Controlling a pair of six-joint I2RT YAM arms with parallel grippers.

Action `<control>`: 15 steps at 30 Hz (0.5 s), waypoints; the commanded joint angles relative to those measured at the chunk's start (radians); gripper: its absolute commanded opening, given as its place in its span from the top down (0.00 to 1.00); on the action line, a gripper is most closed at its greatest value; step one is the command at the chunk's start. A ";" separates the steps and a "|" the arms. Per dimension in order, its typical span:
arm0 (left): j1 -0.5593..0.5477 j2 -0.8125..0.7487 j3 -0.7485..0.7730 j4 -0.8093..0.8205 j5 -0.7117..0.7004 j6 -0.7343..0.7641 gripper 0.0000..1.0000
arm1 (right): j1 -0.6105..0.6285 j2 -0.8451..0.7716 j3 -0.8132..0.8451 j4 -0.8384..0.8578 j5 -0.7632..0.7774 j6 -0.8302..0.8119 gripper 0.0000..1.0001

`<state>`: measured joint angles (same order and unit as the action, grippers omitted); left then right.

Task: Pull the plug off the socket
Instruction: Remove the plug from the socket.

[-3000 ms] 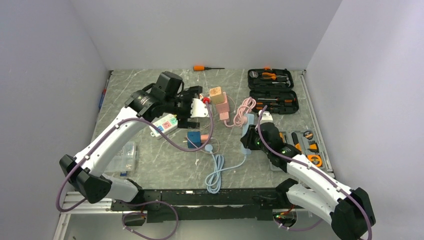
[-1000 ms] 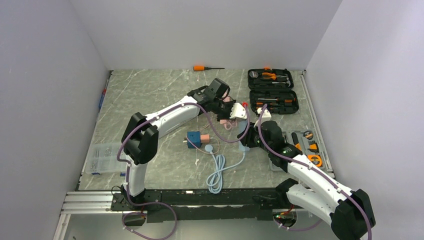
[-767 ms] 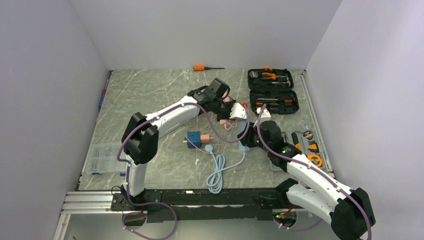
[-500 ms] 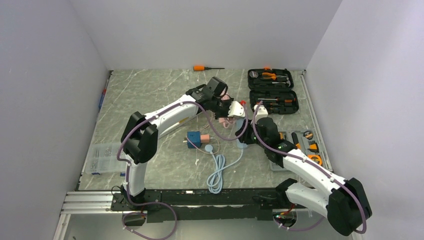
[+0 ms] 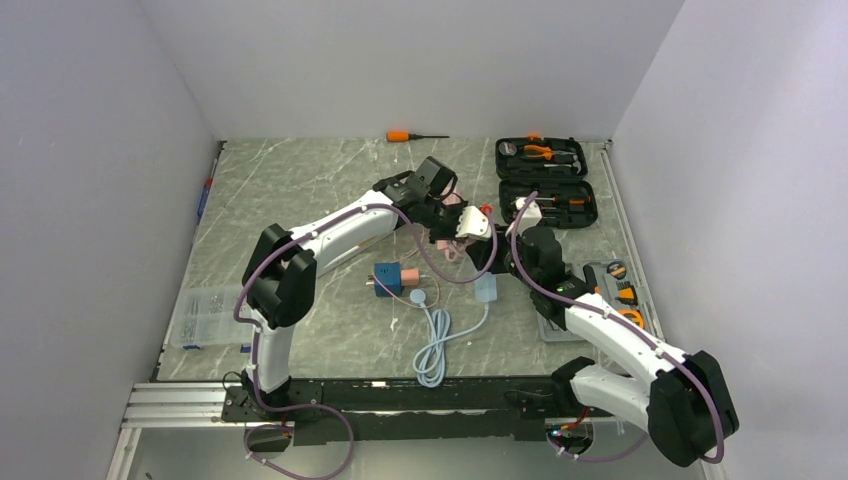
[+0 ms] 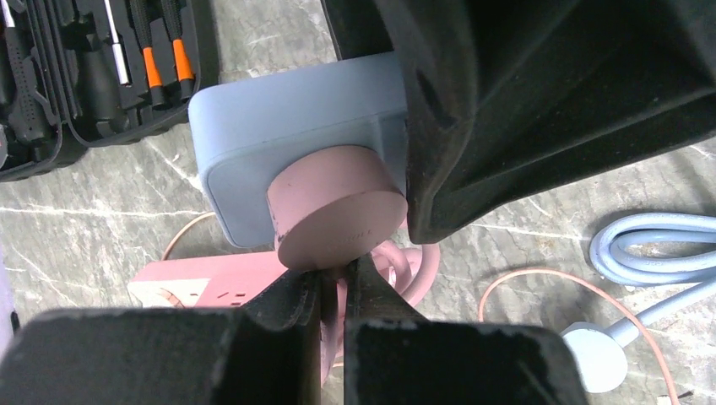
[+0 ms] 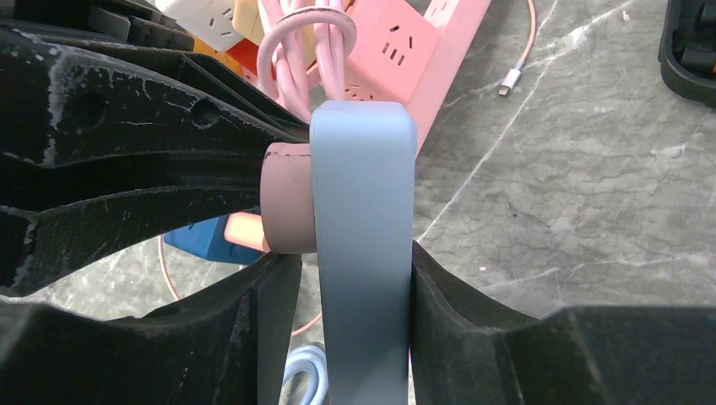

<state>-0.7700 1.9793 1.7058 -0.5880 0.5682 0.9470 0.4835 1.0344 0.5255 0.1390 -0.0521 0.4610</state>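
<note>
Jaws of the right gripper (image 7: pixel 359 283) look clamped on the blue-grey socket block (image 7: pixel 363 211) between them. The left gripper (image 6: pixel 333 283) has its jaws pinched together on the pink cord (image 6: pixel 420 263), just beneath the round pink plug (image 6: pixel 338 207), which sits fully seated in the block's face. Biggest risk: the block slides out of the right jaws and travels with the plug. Lesser risk: thin cord slips through the left pinch, leaving the plug in.
</note>
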 commanded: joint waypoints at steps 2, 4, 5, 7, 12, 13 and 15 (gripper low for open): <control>0.012 -0.042 0.027 0.017 0.020 -0.035 1.00 | -0.006 -0.015 -0.020 0.104 -0.066 0.033 0.50; 0.013 -0.043 0.032 0.015 0.019 -0.037 1.00 | -0.005 -0.012 -0.033 0.105 -0.071 0.036 0.52; 0.013 -0.043 0.034 0.011 0.024 -0.033 1.00 | -0.005 -0.008 -0.037 0.112 -0.069 0.036 0.55; 0.013 -0.046 0.039 0.007 0.027 -0.035 1.00 | -0.006 0.005 -0.026 0.111 -0.067 0.029 0.63; 0.012 -0.049 0.060 0.001 0.025 -0.044 1.00 | -0.005 0.045 0.002 0.078 -0.105 0.012 0.56; 0.013 -0.049 0.061 -0.002 0.024 -0.040 1.00 | -0.006 0.048 -0.004 0.084 -0.114 0.015 0.49; 0.013 -0.049 0.061 -0.004 0.025 -0.039 1.00 | -0.006 0.051 -0.010 0.092 -0.120 0.018 0.45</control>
<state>-0.7624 1.9793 1.7065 -0.6136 0.5560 0.9367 0.4732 1.0763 0.4953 0.1875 -0.1173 0.4805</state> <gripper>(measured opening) 0.083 0.517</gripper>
